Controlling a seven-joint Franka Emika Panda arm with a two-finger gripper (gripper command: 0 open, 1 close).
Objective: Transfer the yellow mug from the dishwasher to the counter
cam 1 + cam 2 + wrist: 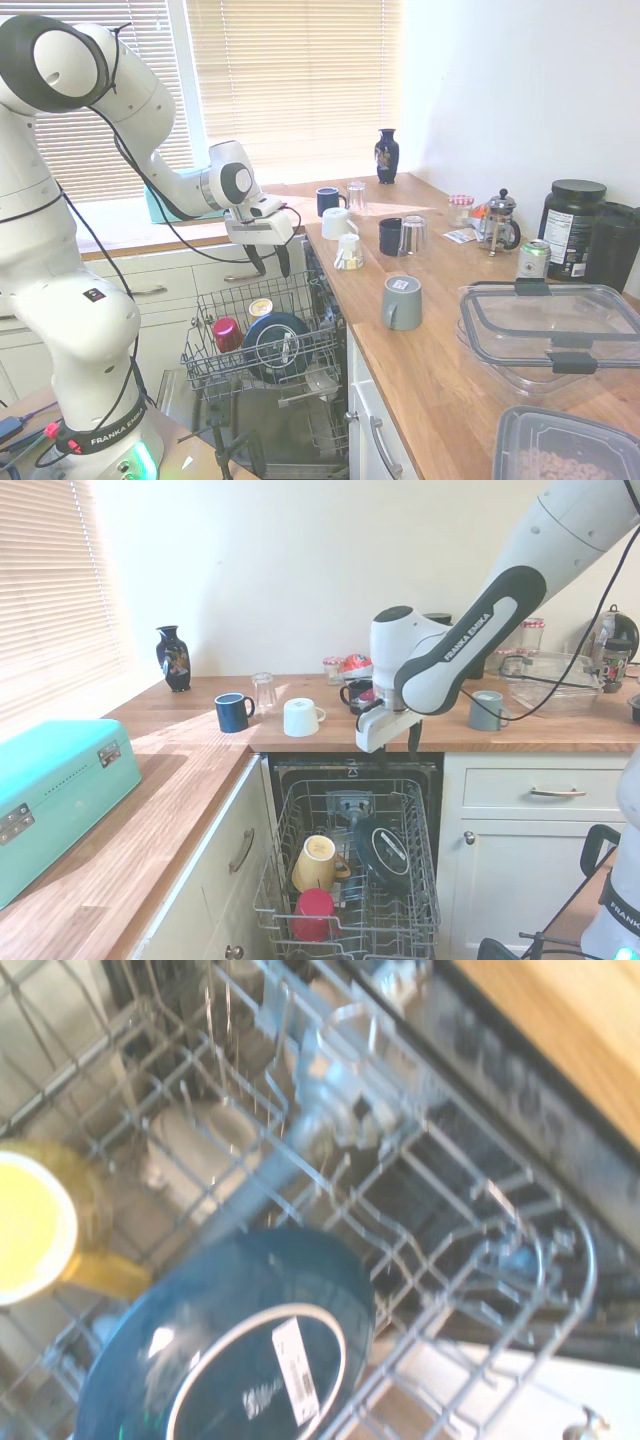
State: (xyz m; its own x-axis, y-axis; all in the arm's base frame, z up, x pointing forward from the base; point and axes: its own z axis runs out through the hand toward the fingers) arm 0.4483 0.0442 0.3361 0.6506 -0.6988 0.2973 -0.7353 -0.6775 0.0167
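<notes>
Down in the grey wire rack of the open dishwasher (pixel 262 340), the small bright yellow ceramic mug (pixel 318 861) lies tipped over near the rack's middle, its pale base facing up, just beside a dark blue round plate (pixel 276 346) and a small red cup (pixel 314 912). Above the rack's back edge, the white arm's two-finger gripper (pixel 269 262) hangs with its jaws parted and empty, well apart from the mug. Beside it runs the light-brown wooden butcher-block counter (pixel 450 370).
</notes>
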